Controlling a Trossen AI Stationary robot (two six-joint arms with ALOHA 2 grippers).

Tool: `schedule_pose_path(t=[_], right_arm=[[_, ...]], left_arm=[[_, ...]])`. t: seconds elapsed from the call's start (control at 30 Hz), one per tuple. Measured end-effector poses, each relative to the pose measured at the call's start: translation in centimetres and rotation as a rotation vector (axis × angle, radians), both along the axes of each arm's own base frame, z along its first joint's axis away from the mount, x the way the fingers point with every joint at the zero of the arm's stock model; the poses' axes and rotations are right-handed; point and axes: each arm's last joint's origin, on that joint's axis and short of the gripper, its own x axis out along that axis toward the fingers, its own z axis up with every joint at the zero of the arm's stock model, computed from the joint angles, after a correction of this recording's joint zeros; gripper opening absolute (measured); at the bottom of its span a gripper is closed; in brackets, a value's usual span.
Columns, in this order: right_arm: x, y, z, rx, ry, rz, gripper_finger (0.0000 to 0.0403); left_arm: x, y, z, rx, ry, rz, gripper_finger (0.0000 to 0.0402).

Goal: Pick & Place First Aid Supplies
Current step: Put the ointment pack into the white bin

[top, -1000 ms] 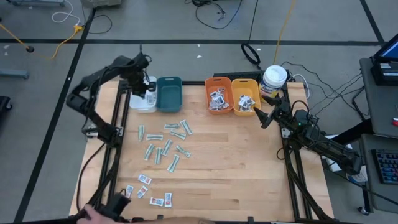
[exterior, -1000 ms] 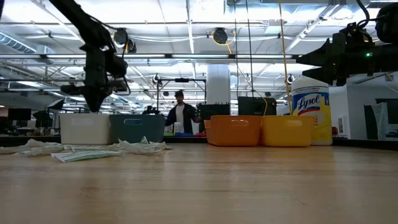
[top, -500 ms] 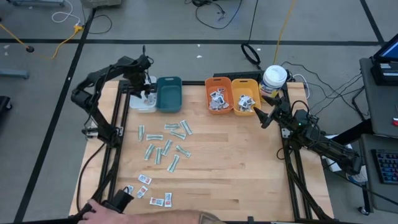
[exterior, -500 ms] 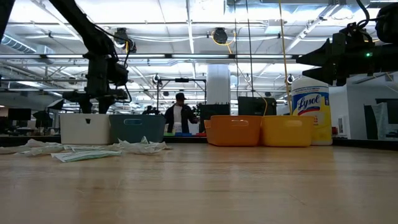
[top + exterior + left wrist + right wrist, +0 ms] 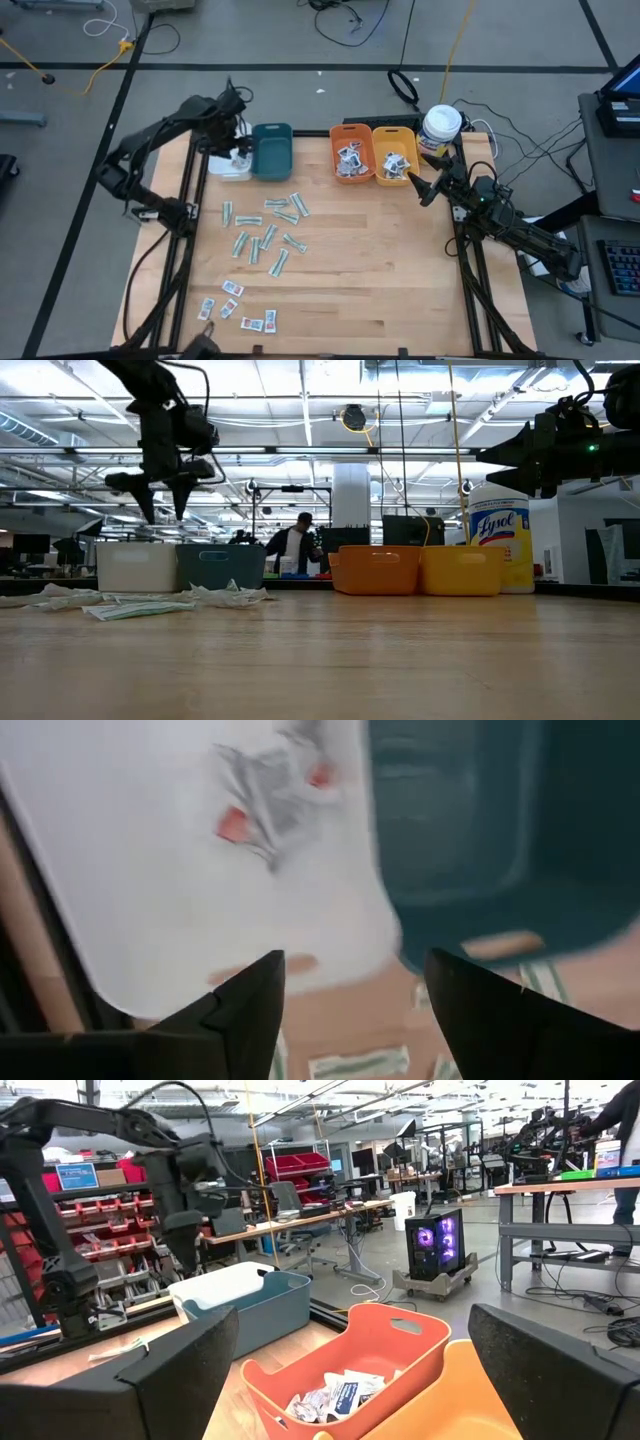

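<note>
My left gripper [image 5: 164, 513] hangs open above the white bin [image 5: 228, 165], pointing down with nothing between its fingers [image 5: 350, 1010]. Small white packets with red print [image 5: 268, 802] lie on the bin's floor. More red-print packets [image 5: 237, 305] lie flat near the table's front edge. Pale-green strips [image 5: 266, 230] lie scattered on the table's left half. White packets with blue print [image 5: 335, 1395] fill the orange bin [image 5: 351, 153]. At the right rear, my right gripper [image 5: 417, 187] waits open beside the bins.
A teal bin [image 5: 271, 150] stands right of the white one. A yellow bin [image 5: 393, 155] with packets stands beside the orange one, and a white canister [image 5: 440, 125] stands at the far right corner. A person [image 5: 293, 550] stands in the room beyond.
My left gripper has opened over the white bin and risen up out of it. A person's hand at the table's near edge has drawn back out of view.
</note>
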Motion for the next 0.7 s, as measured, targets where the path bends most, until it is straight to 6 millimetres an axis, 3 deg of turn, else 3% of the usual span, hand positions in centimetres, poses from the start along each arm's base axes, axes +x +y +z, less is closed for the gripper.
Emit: schedule_pose_path(t=[0.23,0.47,0.7], right_arm=[[0.0,0.0,0.0,0.0,0.0,0.0,0.0392],[0.0,0.0,0.0,0.0,0.0,0.0,0.0392],[0.0,0.0,0.0,0.0,0.0,0.0,0.0392]], left_arm=[[3.7,-4.4,0.1,-0.066,0.002,-0.219,0.0246],[7.2,-10.6,0.1,-0.101,0.052,-0.368,0.0246],[9.1,-17.7,0.0,-0.105,0.098,-0.447,0.0246]])
